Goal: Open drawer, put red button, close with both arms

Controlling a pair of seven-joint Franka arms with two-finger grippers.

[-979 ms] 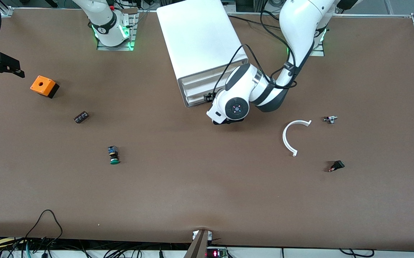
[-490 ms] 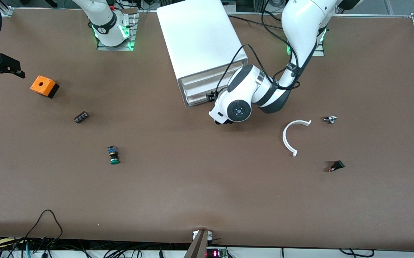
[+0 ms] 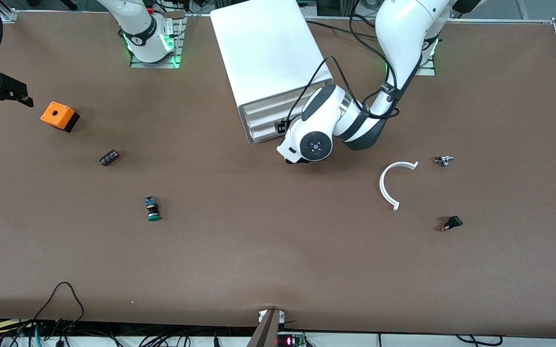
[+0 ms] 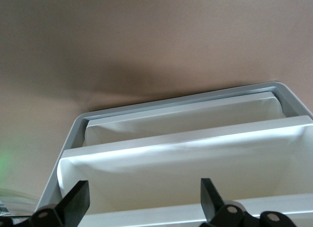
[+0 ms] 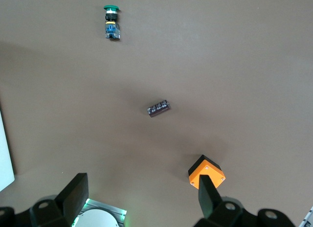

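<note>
While the left tool (image 4: 142, 205), fingers spread, edges back in on the middle drawer (image 4: 186, 163), the red button (image 3: 452, 223) lies untouched toward the left arm's end; right tool (image 3: 3, 91) waits released.

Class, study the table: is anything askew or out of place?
The white cabinet stands skewed to the table's edges. The green-capped button lies on its side. A loose white curved strip lies toward the left arm's end. Nothing looks spilled or broken.

text: none legible | labels: none; brands: none | numbers: none; signs: none
</note>
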